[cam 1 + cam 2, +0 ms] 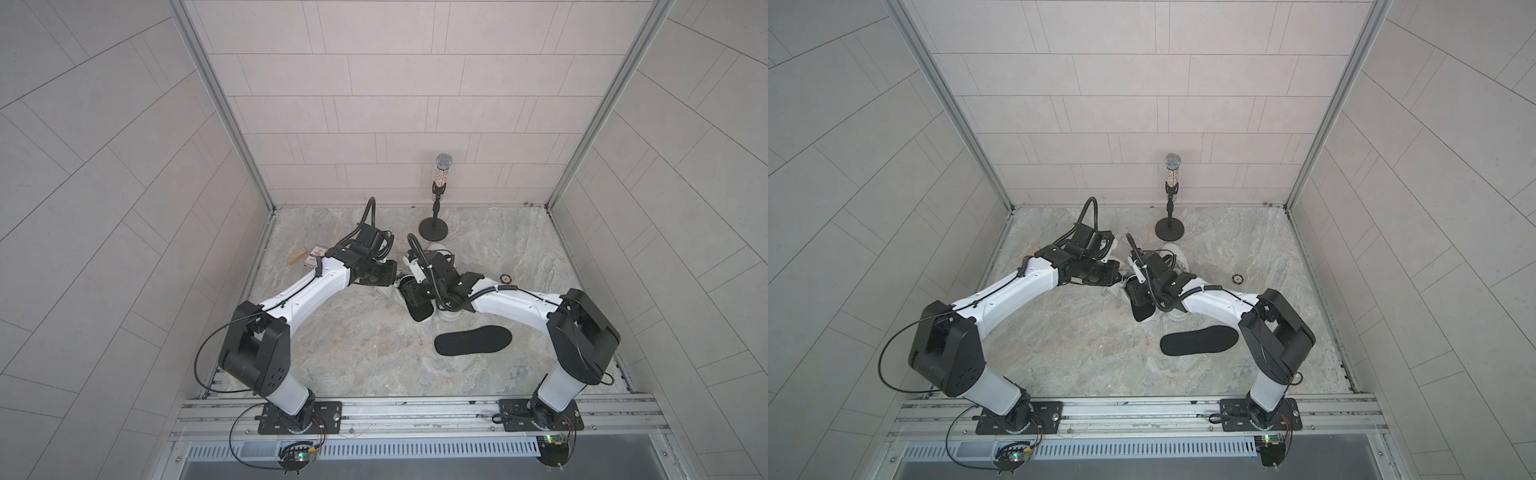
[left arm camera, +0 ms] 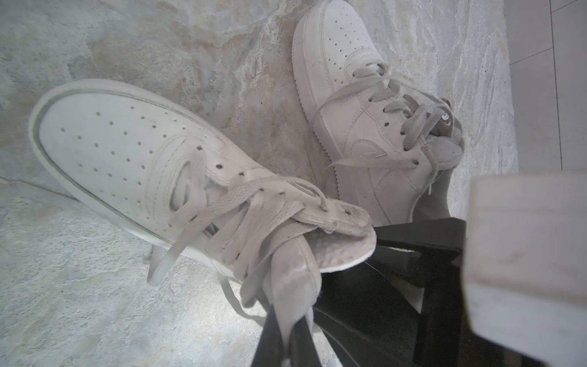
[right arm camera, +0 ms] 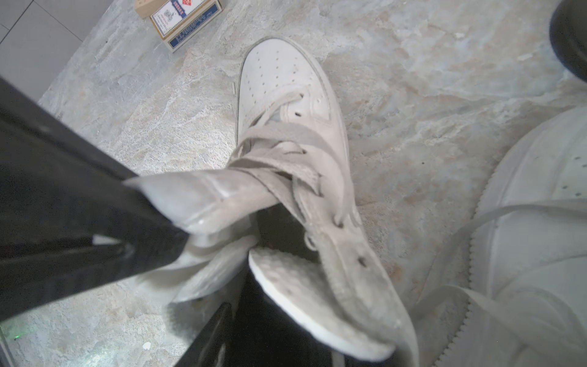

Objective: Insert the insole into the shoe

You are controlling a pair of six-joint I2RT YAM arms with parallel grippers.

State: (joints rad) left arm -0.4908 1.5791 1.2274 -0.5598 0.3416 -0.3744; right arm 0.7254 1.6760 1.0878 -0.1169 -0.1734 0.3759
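Holding the white perforated leather sneaker [image 2: 127, 149] open comes first: your left hand [image 2: 287, 327] is clamped on its grey flap, while your right hand [image 1: 411, 293] is at the same shoe. The flat black foam insole [image 1: 473, 340] lies on the table [image 1: 353, 353], well apart. The second white sneaker [image 2: 343, 63] crowds in just beside.

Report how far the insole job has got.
Done: the left gripper pinches the tongue of the near shoe, holding it open. In hand: what looks like a black insole sits part-way in, its end outside. Left: seat it fully. A second insole lies flat on the table.
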